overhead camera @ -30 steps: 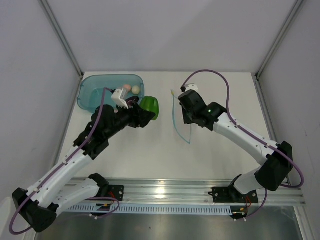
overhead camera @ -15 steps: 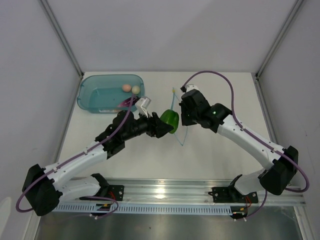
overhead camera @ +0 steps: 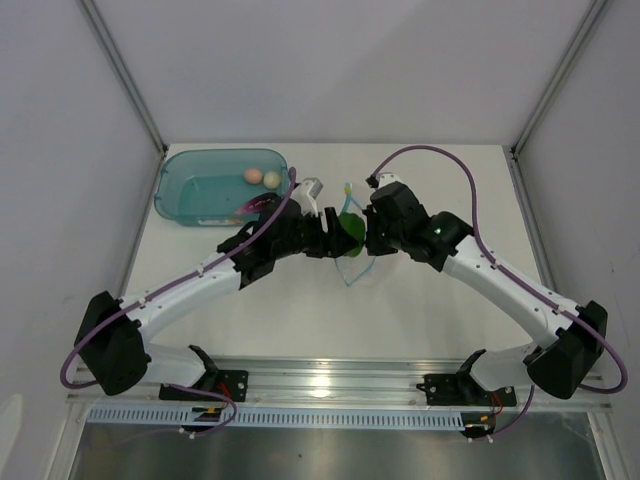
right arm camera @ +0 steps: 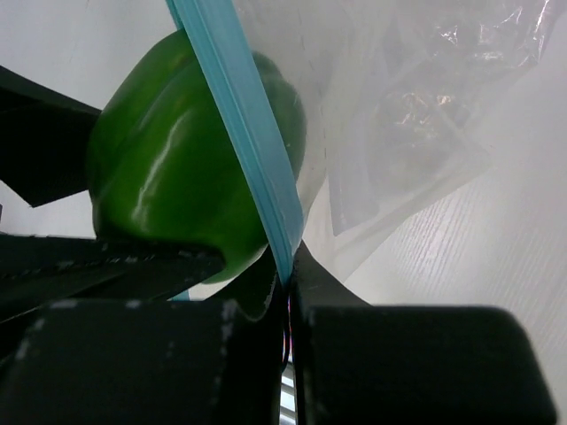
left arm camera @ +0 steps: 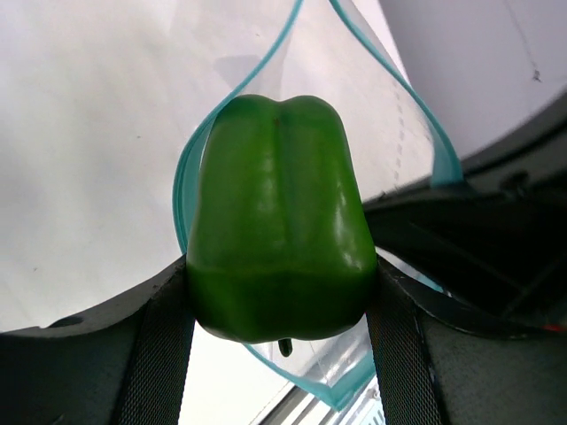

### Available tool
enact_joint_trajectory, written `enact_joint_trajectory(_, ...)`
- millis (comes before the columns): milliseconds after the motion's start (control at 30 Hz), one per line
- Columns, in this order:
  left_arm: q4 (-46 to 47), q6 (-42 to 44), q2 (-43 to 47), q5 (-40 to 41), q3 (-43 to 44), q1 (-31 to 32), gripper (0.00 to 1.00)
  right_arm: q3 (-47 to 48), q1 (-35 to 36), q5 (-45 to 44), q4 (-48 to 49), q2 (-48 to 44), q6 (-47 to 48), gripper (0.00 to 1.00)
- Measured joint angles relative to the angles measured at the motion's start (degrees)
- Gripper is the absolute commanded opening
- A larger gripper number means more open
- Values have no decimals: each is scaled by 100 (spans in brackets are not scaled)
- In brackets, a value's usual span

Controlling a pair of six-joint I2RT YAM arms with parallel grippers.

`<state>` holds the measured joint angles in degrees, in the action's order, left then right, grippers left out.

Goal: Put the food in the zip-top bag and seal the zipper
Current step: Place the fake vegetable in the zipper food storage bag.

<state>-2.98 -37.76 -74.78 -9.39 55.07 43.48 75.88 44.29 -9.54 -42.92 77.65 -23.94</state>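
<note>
My left gripper (left arm camera: 279, 323) is shut on the green pepper (left arm camera: 279, 217), one piece of the food, with a finger pressing on each side. The pepper (overhead camera: 349, 228) sits at the mouth of the zip-top bag (right arm camera: 425, 106), and the light-blue zipper (left arm camera: 182, 190) loops around it. My right gripper (right arm camera: 289, 282) is shut on the zipper (right arm camera: 239, 124) and holds the bag's edge up beside the pepper (right arm camera: 182, 173). Two pale egg balls (overhead camera: 261, 177) lie in the teal tub (overhead camera: 190, 190). A purple piece (overhead camera: 250, 207) shows there, partly hidden by my left arm.
The teal tub stands at the back left, close to the left wall. Both arms meet at the middle of the white table (overhead camera: 440, 300). A metal rail (overhead camera: 320, 375) runs along the near edge.
My left arm has carried the green pepper rightward from beside the tub to the bag's mouth. My right gripper has shifted slightly left with the bag's edge, meeting it.
</note>
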Motion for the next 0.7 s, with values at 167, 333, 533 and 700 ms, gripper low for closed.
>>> enact_joint_trajectory(167,-732,-72,-282,372,487,105,1,0,13,72,39,-26,0,0)
enact_joint_trajectory(333,-968,-81,-304,496,518,251,12,0,-9,105,61,-28,-2,0)
enact_joint_trajectory(533,-944,-76,-299,507,514,310,38,0,-98,103,74,-28,-7,0)
enact_joint_trajectory(700,-918,-72,-299,511,511,330,53,0,-144,105,72,-28,-15,0)
